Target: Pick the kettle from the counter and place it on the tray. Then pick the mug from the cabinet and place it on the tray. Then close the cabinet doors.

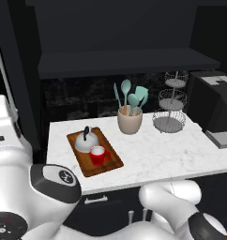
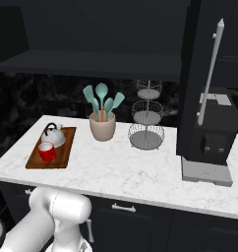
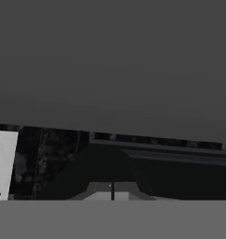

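The squat silver kettle [image 1: 86, 140] with its thin black handle sits on the brown wooden tray [image 1: 110, 161], the red mug [image 1: 99, 155] touching beside it; the gripper's [image 3: 112, 190] fingers are pressed together, holding nothing

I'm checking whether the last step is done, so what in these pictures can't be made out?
- Left cabinet door: left base view, cut by the edge; how far it stands open is unclear.
- Right cabinet door: right base view, top cut off.
- Mug handle: too small.
- Gripper: hand view, blurred against the dark cabinet; shut, touching nothing visible.
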